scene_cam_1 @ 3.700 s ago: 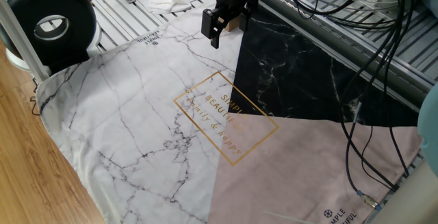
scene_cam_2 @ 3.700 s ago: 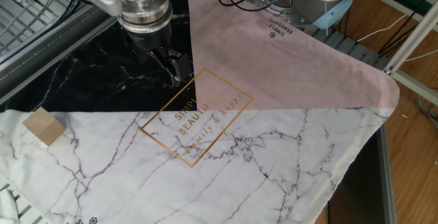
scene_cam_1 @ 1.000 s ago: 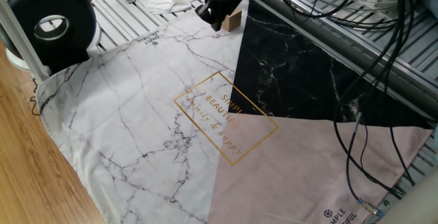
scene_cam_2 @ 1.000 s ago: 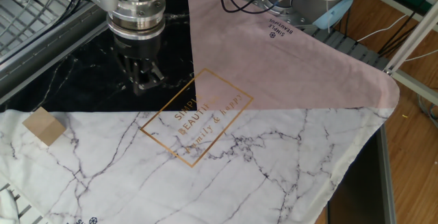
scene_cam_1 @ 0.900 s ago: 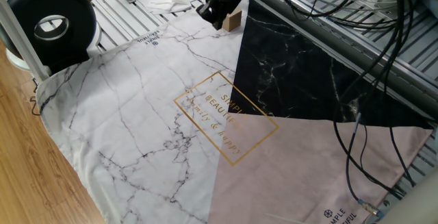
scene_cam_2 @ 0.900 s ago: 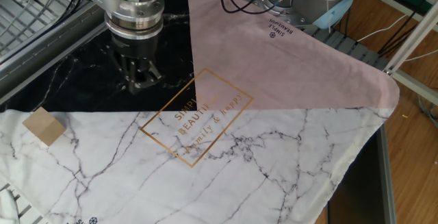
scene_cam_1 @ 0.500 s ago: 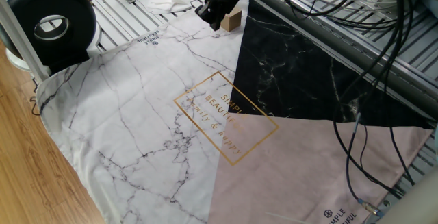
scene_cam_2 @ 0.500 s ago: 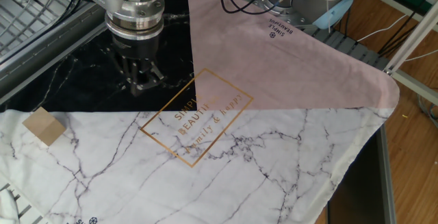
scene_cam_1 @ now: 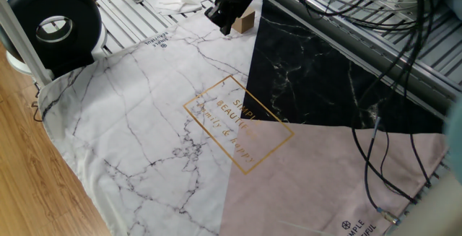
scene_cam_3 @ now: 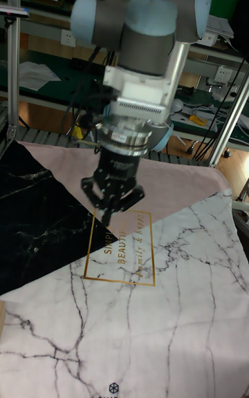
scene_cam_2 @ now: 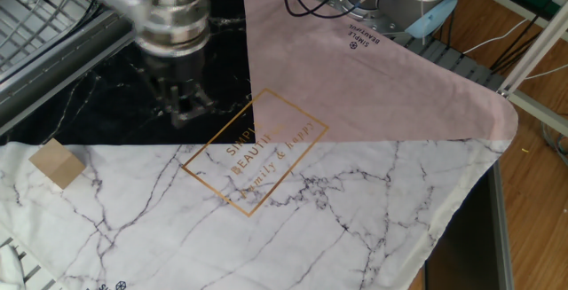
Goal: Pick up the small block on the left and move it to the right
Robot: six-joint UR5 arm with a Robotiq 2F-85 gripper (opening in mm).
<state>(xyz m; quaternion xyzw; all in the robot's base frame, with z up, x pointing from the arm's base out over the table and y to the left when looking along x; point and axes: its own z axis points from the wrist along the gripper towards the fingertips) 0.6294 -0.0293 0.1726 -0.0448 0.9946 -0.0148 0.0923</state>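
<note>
Gripper (scene_cam_2: pixel 184 111) hangs over the black marble patch of the printed cloth (scene_cam_2: pixel 355 192), fingers drawn close together, holding nothing. Small tan wooden cube (scene_cam_2: pixel 58 164) sits well apart, at the cloth's white edge. I judge it light, rigid, non-fragile; I'd pinch two opposite flat faces, squarely, mid-height.

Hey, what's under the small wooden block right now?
The small block sits on the white marbled part of the cloth, near its edge. What lies beneath the cloth there is covered. The end effector is apart from it.
</note>
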